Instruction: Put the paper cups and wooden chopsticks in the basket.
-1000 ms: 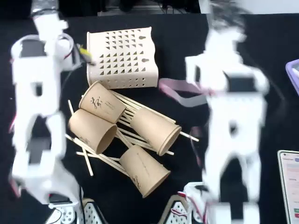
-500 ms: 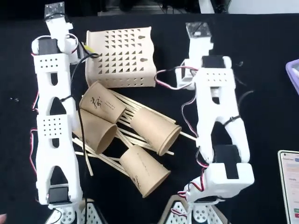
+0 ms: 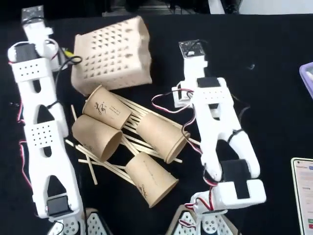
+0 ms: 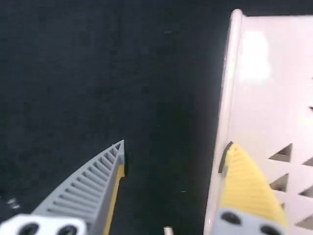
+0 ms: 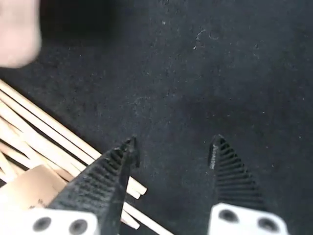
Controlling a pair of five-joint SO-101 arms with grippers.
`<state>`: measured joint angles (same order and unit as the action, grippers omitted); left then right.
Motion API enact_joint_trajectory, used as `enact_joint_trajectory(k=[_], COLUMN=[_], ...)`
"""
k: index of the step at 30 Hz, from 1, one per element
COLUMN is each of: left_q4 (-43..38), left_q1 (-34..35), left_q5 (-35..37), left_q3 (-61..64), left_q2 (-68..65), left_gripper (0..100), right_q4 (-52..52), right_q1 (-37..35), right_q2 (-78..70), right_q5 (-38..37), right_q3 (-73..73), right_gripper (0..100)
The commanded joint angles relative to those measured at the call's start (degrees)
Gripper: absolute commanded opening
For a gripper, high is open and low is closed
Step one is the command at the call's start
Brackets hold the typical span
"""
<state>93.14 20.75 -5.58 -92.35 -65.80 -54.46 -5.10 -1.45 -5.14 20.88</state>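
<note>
Basket (image 3: 111, 54) lies tipped at far left, its left edge between the spread fingers of the left gripper (image 4: 175, 146); right gripper (image 5: 173, 144), fingers apart, hangs beside the chopsticks (image 5: 44, 132).

Left end effector (image 4: 175, 146) parted, right one (image 5: 174, 141) too

Basket (image 3: 110, 54): cream, triangle-perforated, tilted; its edge sits between the parted fingers of the left gripper (image 4: 176, 144).
Paper cups (image 3: 105, 108), four: brown, lying on their sides over the sticks.
Wooden chopsticks (image 5: 49, 129): scattered, just beside the right gripper (image 5: 173, 142).
</note>
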Motion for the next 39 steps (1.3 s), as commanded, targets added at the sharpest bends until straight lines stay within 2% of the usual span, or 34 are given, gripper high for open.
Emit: enact_joint_trajectory(k=[1,8,13,20,24,30,33,36,39], left_q4=[0.5,3.0,7.7,7.8,7.9,7.3,0.8,-6.7,-8.2], left_q1=[3.8,7.9,10.7,11.7,8.3,-2.2,-6.3,-7.3,-8.9], left_q5=[-2.1,-1.8,-1.6,5.4,9.4,11.9,13.3,14.4,14.1], left_q3=[0.5,-3.1,-2.9,-1.0,10.0,35.4,45.5,53.5,58.9], left_q2=[-2.6,-2.5,8.1,24.6,35.6,53.9,56.7,56.7,56.9], left_gripper=[32,32,32,32,32,32,32,32,32], right_q4=[2.3,3.3,3.3,7.7,10.4,10.5,10.2,10.1,10.5], right_q1=[-1.1,-1.0,-1.1,-1.1,-1.1,-1.1,-1.1,-1.0,-0.9], right_q2=[5.2,9.2,13.1,17.2,18.2,18.2,18.2,18.3,18.4], right_q5=[0.3,0.4,0.4,0.5,0.5,0.4,0.1,0.1,0.0], right_q3=[1.0,4.2,6.7,11.4,13.7,13.9,13.9,14.5,15.1], right_gripper=[24.0,24.0,24.0,24.0,24.0,24.0,24.0,24.0,24.0])
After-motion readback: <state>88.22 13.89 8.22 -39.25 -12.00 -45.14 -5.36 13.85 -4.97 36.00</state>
